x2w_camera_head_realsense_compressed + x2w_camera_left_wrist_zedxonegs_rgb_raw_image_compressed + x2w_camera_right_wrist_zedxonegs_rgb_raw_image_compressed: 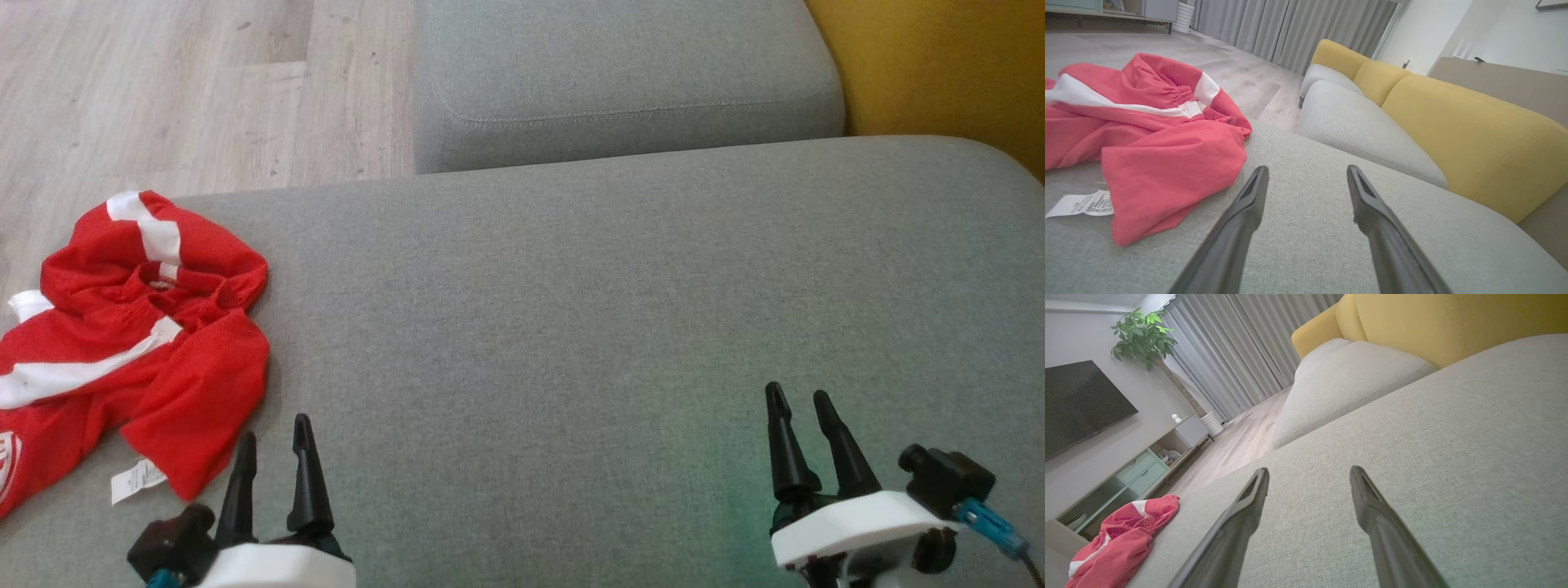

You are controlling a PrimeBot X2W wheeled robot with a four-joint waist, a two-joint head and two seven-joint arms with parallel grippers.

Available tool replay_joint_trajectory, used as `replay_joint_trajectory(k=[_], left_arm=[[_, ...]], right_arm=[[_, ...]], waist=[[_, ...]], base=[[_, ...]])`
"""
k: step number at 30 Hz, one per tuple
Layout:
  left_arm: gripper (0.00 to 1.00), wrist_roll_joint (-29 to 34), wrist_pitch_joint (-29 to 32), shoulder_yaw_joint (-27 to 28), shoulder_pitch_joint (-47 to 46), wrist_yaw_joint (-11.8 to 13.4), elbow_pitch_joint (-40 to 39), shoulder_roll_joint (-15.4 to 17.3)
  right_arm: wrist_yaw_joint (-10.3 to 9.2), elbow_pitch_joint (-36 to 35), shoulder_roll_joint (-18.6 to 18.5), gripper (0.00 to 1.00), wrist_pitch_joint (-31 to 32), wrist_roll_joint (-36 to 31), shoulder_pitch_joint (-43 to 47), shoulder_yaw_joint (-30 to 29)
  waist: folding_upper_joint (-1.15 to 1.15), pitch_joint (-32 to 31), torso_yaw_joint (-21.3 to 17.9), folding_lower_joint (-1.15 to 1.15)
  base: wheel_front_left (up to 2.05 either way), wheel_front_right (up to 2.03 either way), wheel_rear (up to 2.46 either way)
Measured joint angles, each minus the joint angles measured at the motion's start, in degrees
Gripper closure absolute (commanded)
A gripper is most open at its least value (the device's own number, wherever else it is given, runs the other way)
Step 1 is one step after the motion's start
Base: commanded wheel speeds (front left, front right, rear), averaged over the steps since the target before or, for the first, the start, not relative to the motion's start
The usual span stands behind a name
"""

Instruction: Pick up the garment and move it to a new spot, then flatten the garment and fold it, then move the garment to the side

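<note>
We've got the crumpled red garment [122, 343] just ahead-left of our empty, wide-open left gripper [273, 445], and our right gripper [800, 404], equally wide, sits well apart.

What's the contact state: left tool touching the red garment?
Apart. Left wrist view: a strip of gray cushion shows between the open left tool and the garment.

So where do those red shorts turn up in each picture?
Head view: red shorts at the left edge, on the grey seat cushion.
Left wrist view: upper left.
Right wrist view: bottom left corner.
Shared landmark: the yellow backrest.
</note>
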Motion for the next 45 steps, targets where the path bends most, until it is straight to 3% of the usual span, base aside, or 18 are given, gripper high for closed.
replay_joint_trajectory(k=[19, 36, 45], left_arm=[[0.0, 12.83, -3.2, -0.92, 0.71, 0.08, 1.55, -0.08], [0.0, 22.85, -5.73, -1.18, 1.89, 3.07, 2.69, -0.09], [0.0, 23.82, -5.98, -1.56, 1.96, 3.39, 3.15, -0.09]], right_arm=[[0.0, 1.1, -0.02, 0.0, -3.08, -13.16, 1.06, 1.86], [0.0, 2.57, -0.03, 0.0, -5.7, -25.2, 1.07, 2.16], [0.0, 3.25, -0.04, 0.0, -6.17, -27.38, 1.07, 1.15]], waist=[[0.0, -0.13, -0.37, 0.0], [0.0, -0.01, -0.8, 0.0], [0.0, 0.31, -0.74, 0.0]], base=[[0.0, 0.0, 0.0], [0.0, 0.0, 0.0], [0.0, 0.0, 0.0]])
